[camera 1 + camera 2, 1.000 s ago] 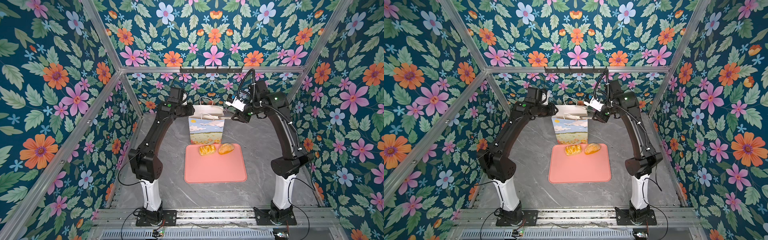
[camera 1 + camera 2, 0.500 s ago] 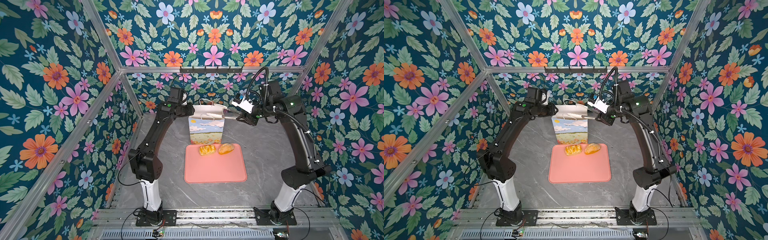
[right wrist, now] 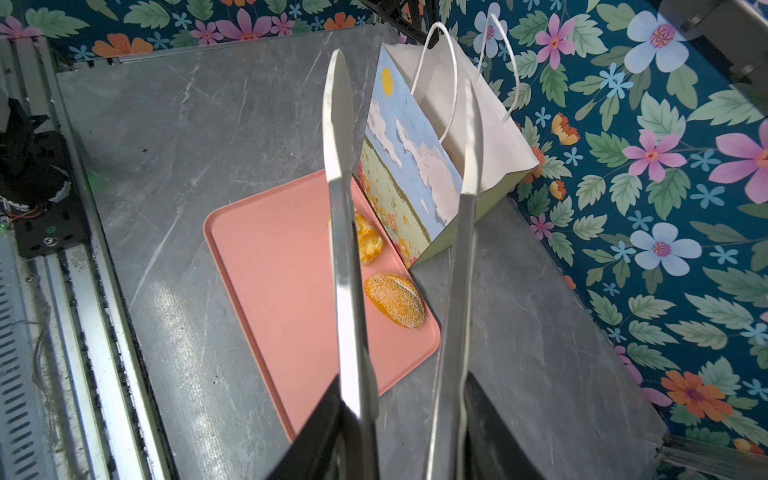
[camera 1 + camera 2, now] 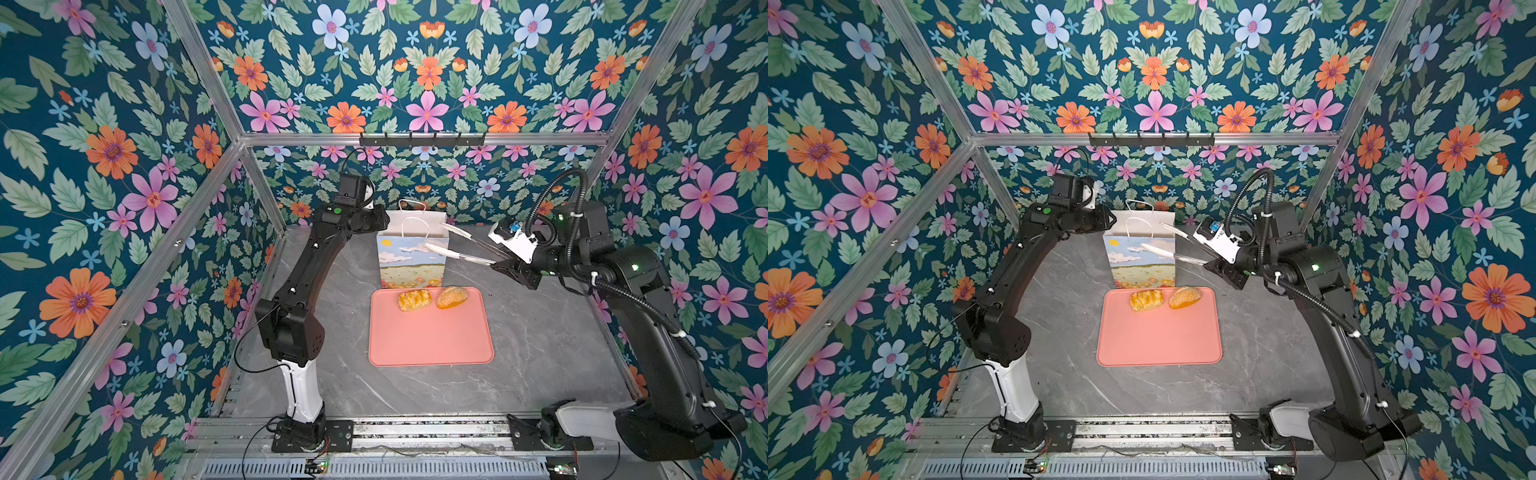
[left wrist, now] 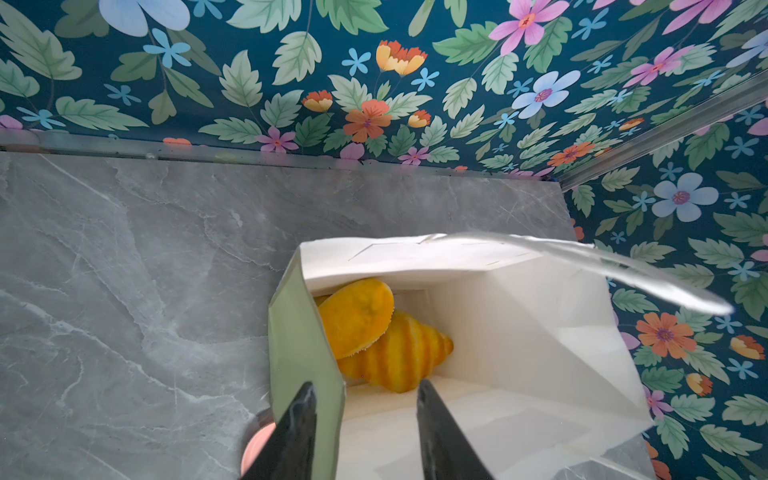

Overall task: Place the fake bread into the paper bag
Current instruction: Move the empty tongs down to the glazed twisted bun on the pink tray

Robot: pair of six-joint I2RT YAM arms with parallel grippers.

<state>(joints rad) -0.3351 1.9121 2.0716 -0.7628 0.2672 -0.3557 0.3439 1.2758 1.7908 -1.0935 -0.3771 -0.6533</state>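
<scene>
The left fingers (image 5: pixel 296 436) stand spread astride the paper bag's (image 5: pixel 519 332) side wall, one outside, one inside. Beyond their tips, on the bag's white floor, lie two pieces of fake bread: a ridged croissant (image 5: pixel 399 353) with a smooth oval piece (image 5: pixel 357 318) leaning on it. The right fingers (image 3: pixel 316 436) press on the handles of metal tongs (image 3: pixel 345 257), whose arms gape near the bag's rim. Below those arms a lattice pastry (image 4: pixel 414 299) and sesame roll (image 4: pixel 452 297) sit on the pink tray (image 4: pixel 430 336), just before the bag's sun, cloud and meadow print, on the grey desk (image 4: pixel 540 353).
</scene>
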